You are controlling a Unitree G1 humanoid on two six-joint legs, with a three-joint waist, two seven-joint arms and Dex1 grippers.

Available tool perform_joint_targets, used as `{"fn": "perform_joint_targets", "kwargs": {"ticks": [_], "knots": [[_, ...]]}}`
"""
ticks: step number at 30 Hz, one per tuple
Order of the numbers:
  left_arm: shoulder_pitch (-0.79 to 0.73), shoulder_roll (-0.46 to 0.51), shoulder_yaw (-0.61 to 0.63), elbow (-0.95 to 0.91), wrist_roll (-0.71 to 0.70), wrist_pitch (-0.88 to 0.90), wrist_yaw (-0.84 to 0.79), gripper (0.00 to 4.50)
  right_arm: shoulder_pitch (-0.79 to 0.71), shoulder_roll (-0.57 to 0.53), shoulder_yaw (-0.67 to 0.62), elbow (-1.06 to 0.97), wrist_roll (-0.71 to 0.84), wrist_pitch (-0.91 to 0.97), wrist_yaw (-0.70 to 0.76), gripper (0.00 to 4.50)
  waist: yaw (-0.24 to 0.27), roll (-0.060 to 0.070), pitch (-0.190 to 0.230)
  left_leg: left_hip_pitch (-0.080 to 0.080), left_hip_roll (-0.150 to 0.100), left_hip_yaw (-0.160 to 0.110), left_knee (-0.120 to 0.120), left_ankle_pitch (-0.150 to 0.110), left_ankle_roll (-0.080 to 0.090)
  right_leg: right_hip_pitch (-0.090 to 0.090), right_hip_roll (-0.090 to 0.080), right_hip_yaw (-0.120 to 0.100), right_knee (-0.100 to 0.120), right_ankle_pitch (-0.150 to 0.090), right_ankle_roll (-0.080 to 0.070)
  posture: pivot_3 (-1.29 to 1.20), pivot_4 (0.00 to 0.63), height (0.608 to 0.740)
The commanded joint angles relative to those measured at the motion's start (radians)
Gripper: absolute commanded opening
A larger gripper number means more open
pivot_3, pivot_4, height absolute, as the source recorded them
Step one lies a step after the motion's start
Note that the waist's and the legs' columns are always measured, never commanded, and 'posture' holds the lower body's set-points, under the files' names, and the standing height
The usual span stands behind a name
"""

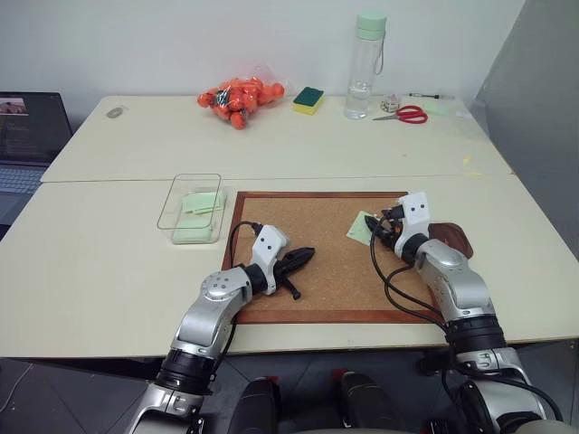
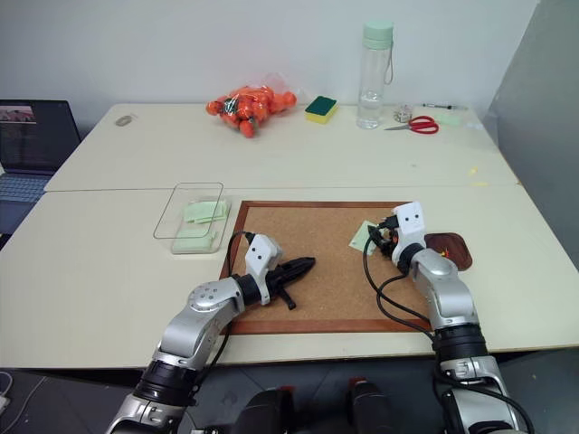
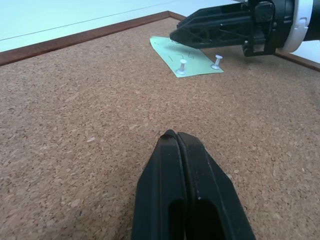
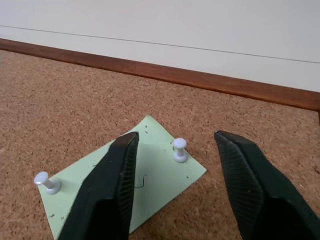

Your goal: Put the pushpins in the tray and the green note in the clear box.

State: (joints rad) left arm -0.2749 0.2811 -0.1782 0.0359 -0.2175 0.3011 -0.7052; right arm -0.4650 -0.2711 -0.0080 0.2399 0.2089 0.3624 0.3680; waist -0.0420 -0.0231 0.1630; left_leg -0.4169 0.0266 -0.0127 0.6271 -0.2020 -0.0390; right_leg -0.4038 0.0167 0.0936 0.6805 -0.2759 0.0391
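Note:
The green note (image 4: 150,176) lies on the corkboard (image 1: 317,217), fixed by two white pushpins (image 4: 179,149) (image 4: 47,183). My right gripper (image 4: 177,137) is open and low over the note, its fingers standing either side of one pushpin without touching it. My left gripper (image 1: 303,258) is shut on nothing and rests above the board's near left part, pointing toward the note (image 3: 187,55). The dark reddish-brown tray (image 2: 450,246) sits just right of the board, partly behind my right wrist. The clear box (image 1: 168,206) stands left of the board with pale green slips inside.
At the table's far side are a bag of orange items (image 1: 240,98), a green-and-yellow sponge (image 1: 308,99), a clear bottle (image 1: 365,68) and red scissors (image 1: 404,114). A laptop (image 1: 27,136) sits at the far left.

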Motion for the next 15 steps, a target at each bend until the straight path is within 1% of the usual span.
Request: {"fn": "perform_joint_targets", "kwargs": {"ticks": [1, 6, 8, 9, 15], "knots": [[0.029, -0.003, -0.027, 0.006, 0.011, 0.030, 0.000, 0.00, -0.032, 0.006, -0.015, 0.005, -0.005, -0.034, 0.005, 1.50, 0.000, 0.000, 0.000, 0.000, 0.000, 0.000, 0.000, 0.000, 0.000, 0.000, 0.000, 0.000, 0.000, 0.000, 0.000, 0.00, 0.150, 0.740], [0.027, 0.000, -0.028, 0.009, 0.016, 0.028, -0.002, 0.00, -0.037, 0.010, -0.018, 0.019, -0.004, -0.039, 0.005, 0.57, 0.000, 0.000, 0.000, 0.000, 0.000, 0.000, 0.000, 0.000, 0.000, 0.000, 0.000, 0.000, 0.000, 0.000, 0.000, 0.00, 0.150, 0.740], [0.026, 0.001, -0.029, 0.011, 0.020, 0.025, -0.001, 0.00, -0.037, 0.011, -0.019, 0.021, -0.004, -0.042, 0.005, 0.08, -0.001, 0.000, 0.000, 0.000, 0.000, 0.000, 0.000, 0.000, 0.000, 0.000, 0.000, 0.000, 0.000, 0.000, 0.000, 0.00, 0.150, 0.740], [0.025, 0.001, -0.030, 0.010, 0.021, 0.024, -0.002, 0.00, -0.037, 0.012, -0.020, 0.022, -0.005, -0.045, 0.005, 0.01, -0.001, 0.000, 0.000, 0.000, 0.000, 0.000, 0.000, 0.000, 0.000, 0.000, 0.000, 0.000, 0.000, 0.000, 0.000, 0.00, 0.150, 0.740], [0.025, -0.007, -0.040, 0.003, 0.027, 0.026, -0.002, 0.00, -0.035, 0.018, -0.028, 0.005, 0.002, -0.050, 0.003, 0.01, -0.002, 0.000, 0.000, 0.000, 0.000, 0.000, 0.000, 0.000, 0.000, 0.000, 0.000, 0.000, 0.000, 0.000, 0.000, 0.00, 0.150, 0.740]]}}
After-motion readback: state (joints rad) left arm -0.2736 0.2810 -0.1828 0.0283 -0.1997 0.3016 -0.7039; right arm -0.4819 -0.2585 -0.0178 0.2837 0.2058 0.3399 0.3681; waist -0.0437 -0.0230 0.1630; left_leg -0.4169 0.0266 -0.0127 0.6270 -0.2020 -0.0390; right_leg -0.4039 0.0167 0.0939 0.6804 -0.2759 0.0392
